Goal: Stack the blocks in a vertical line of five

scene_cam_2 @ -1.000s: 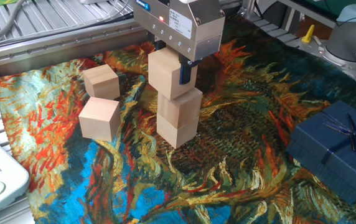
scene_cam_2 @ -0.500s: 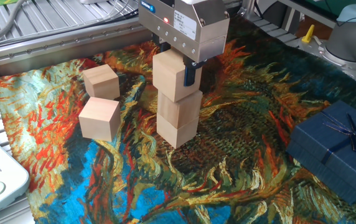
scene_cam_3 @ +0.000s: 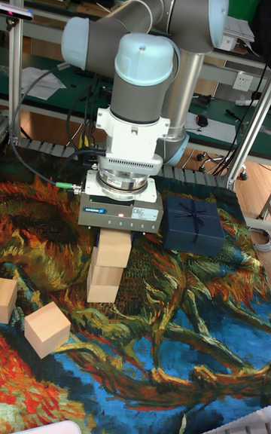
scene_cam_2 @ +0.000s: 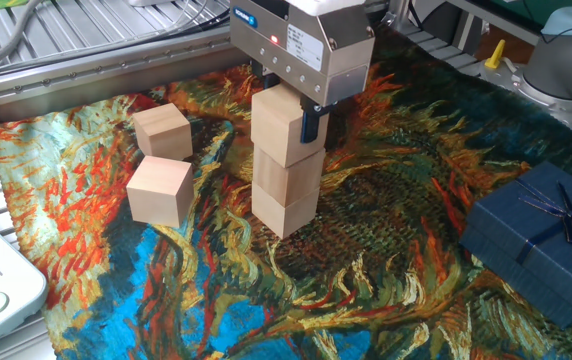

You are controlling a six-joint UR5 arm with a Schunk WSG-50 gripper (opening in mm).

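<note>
Pincer (scene_cam_2: 288, 112): clamped on the top block (scene_cam_2: 286, 126), third of a stack.
Stack: two blocks (scene_cam_2: 287, 193) beneath, on the painted cloth (scene_cam_2: 366, 260).
Loose blocks (scene_cam_2: 160, 190): two, left of stack.

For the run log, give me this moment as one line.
claw: shut on third block | stack: two blocks, third being seated | loose blocks: two, on cloth | gift box: aside

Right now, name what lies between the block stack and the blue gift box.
Nothing: only bare painted cloth separates the stack from the gift box, shown in the fixed view.
</note>
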